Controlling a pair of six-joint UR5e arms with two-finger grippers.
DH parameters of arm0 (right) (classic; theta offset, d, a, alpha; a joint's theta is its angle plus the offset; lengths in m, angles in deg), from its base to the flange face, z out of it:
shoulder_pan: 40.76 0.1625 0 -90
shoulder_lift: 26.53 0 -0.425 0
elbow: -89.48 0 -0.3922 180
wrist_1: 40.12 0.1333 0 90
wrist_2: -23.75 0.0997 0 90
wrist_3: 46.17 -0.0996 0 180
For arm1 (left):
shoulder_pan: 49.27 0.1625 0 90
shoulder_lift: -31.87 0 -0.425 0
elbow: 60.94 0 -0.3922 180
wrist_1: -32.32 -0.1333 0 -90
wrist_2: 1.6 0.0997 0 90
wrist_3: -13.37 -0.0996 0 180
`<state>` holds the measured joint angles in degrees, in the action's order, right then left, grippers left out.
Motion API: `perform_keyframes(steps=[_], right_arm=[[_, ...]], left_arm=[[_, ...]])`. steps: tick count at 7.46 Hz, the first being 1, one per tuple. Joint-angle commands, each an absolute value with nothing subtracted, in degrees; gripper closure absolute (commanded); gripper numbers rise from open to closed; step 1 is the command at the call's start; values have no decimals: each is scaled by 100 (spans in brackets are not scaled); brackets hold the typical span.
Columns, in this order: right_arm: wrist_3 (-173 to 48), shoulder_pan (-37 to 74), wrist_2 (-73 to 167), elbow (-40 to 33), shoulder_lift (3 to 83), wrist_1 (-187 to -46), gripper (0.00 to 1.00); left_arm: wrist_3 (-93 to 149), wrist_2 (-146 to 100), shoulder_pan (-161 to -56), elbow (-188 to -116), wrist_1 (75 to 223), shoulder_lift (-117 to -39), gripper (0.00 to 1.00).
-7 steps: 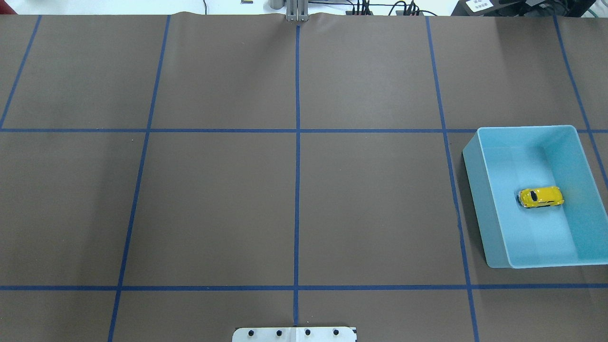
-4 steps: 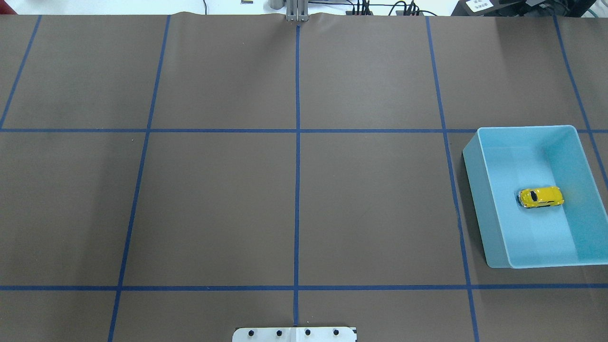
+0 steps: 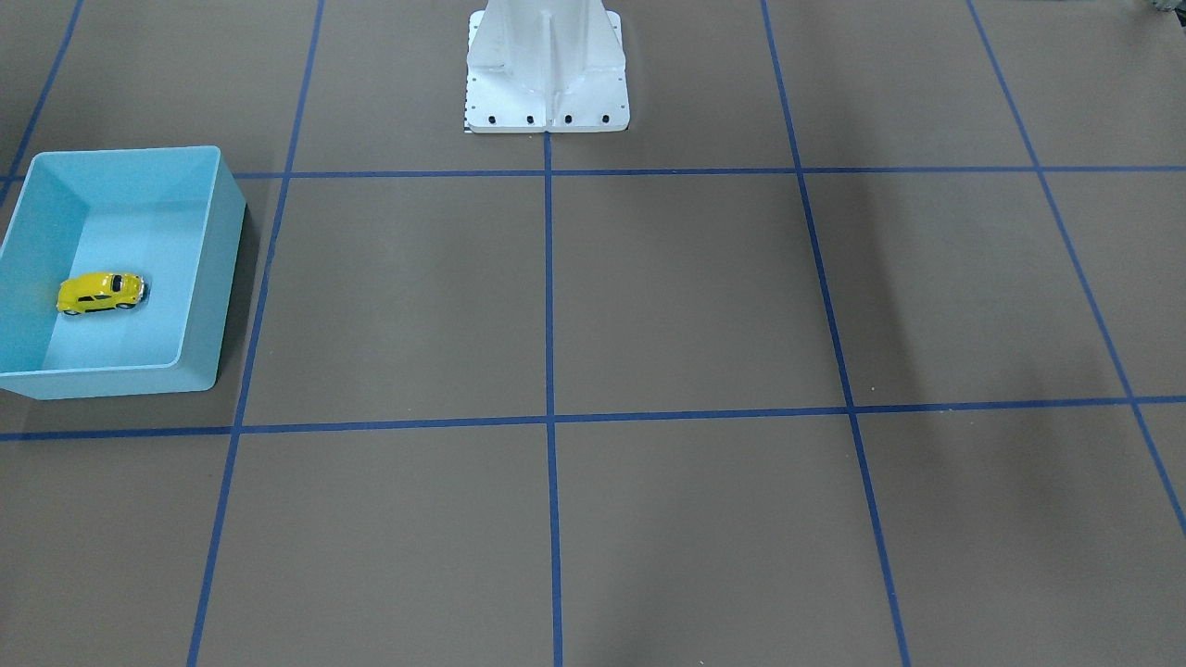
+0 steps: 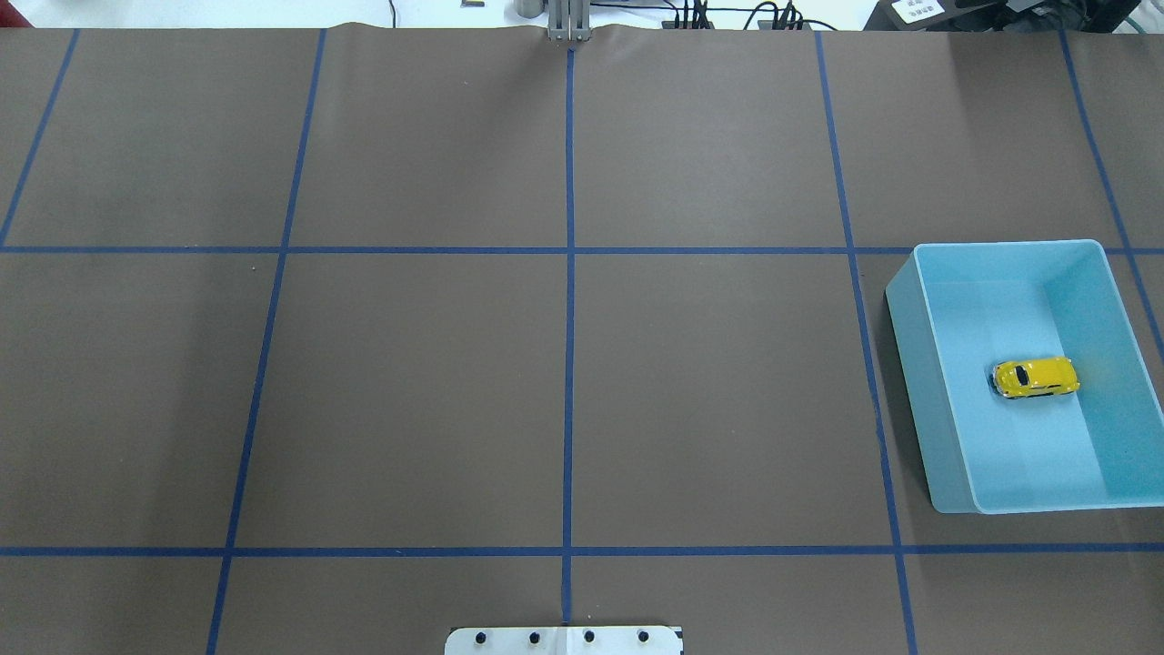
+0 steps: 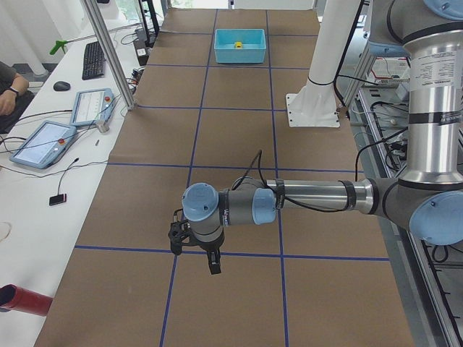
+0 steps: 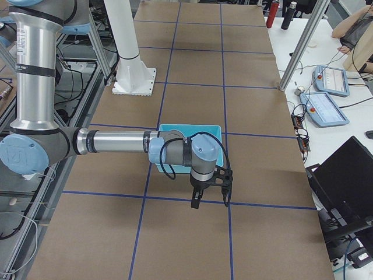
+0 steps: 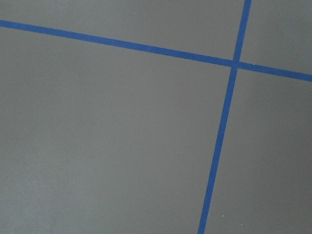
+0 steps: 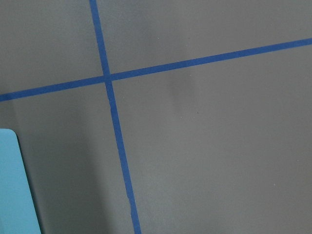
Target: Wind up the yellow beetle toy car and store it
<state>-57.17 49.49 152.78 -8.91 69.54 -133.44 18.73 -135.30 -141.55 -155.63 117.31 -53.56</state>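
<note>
The yellow beetle toy car (image 4: 1035,377) sits on its wheels inside the light blue bin (image 4: 912,382) at the table's right side. It also shows in the front-facing view (image 3: 100,292) within the bin (image 3: 209,278), and small in the left view (image 5: 238,45). My left gripper (image 5: 195,257) hangs over the table's left end, far from the bin; it is open. My right gripper (image 6: 210,197) hangs just beyond the bin (image 6: 189,126) at the table's right end; it is open. Neither gripper shows in the overhead or wrist views.
The brown table cover carries a blue tape grid (image 4: 569,364). The white robot base (image 3: 547,65) stands at the robot's edge. The bin's corner shows in the right wrist view (image 8: 12,195). Tablets (image 5: 43,143) and a person are beside the table.
</note>
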Motion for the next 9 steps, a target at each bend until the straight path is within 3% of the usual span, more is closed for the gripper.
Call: perform_keyframes(steps=[1,9], right_arm=[[-5733,4950,15313,-914,6980,-13346,0],[-5707,5029,15427,-931,6980,-13346,0]], left_arm=[[1873,-13529,-14155,-15560,11731,-5356,0],[1873,-13528,-14155,-15534,11740,-5364,0]])
